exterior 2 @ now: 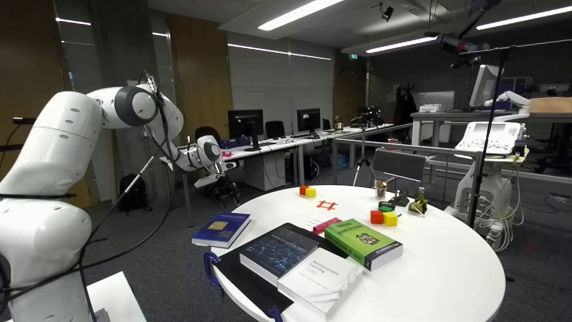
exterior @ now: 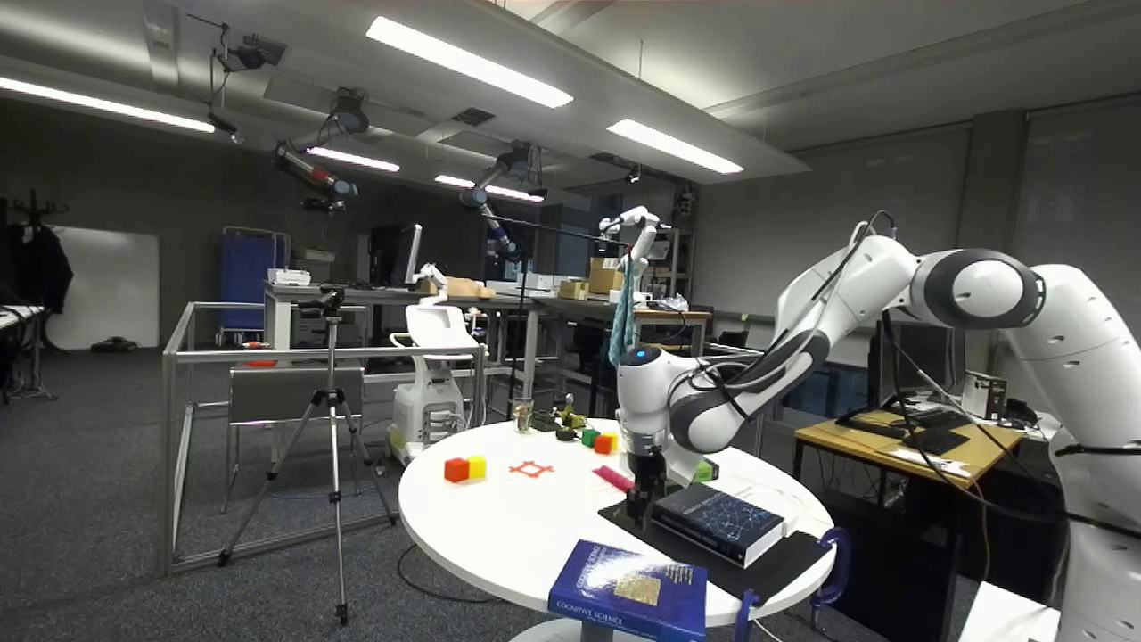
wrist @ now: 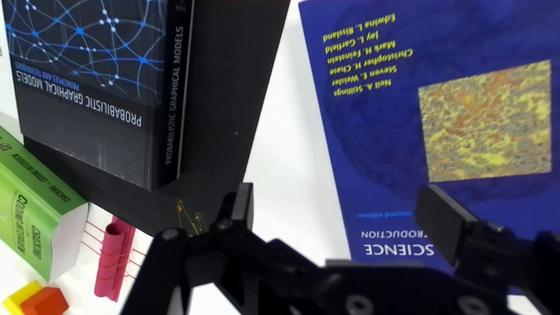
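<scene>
The wrist view crops the blue book (wrist: 409,144) at two o'clock; the gripper (wrist: 339,208) hides part of its title (wrist: 399,249).

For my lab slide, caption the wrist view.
Open gripper in the foreground, blue book at picture right, Probabilistic Graphical Models on a black mat at picture left.

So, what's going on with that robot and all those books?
A white robot arm reaches over a round table. Its gripper is open and holds nothing; it hangs near the blue book, which sticks out past the table's edge. Close by, a dark book lies on a black mat, with a white book beside it and a green book near them too.
</scene>
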Robot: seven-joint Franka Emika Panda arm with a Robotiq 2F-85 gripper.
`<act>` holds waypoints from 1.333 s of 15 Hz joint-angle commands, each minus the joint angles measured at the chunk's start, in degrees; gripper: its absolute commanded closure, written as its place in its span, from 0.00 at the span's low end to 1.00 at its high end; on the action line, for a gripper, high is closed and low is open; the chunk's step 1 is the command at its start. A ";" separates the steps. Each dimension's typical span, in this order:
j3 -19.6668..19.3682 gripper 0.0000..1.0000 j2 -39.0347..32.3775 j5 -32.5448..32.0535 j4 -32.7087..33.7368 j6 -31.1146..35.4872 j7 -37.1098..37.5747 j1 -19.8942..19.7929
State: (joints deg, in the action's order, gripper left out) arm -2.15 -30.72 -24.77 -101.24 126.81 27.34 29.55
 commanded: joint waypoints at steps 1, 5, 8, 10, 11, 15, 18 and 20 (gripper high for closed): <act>3.15 0.00 8.87 -1.62 -9.68 -1.99 1.53 -0.18; 7.26 0.00 13.78 1.14 -14.55 -2.42 -0.51 -1.89; 7.97 0.00 10.35 -0.23 -11.38 -1.74 0.43 -2.12; 8.12 0.00 11.11 -0.23 -12.13 -1.74 0.43 -2.27; 8.11 0.00 11.16 -0.22 -12.24 -1.74 0.43 -2.36; 8.08 0.00 11.16 -0.20 -12.37 -1.73 0.42 -2.55; 8.13 0.00 11.16 -0.19 -12.37 -1.73 0.41 -2.63; 7.70 0.00 11.01 -2.00 -11.74 -2.68 3.17 -1.62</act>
State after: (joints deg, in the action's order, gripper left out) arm 4.16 -19.55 -24.54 -113.84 125.52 27.47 28.60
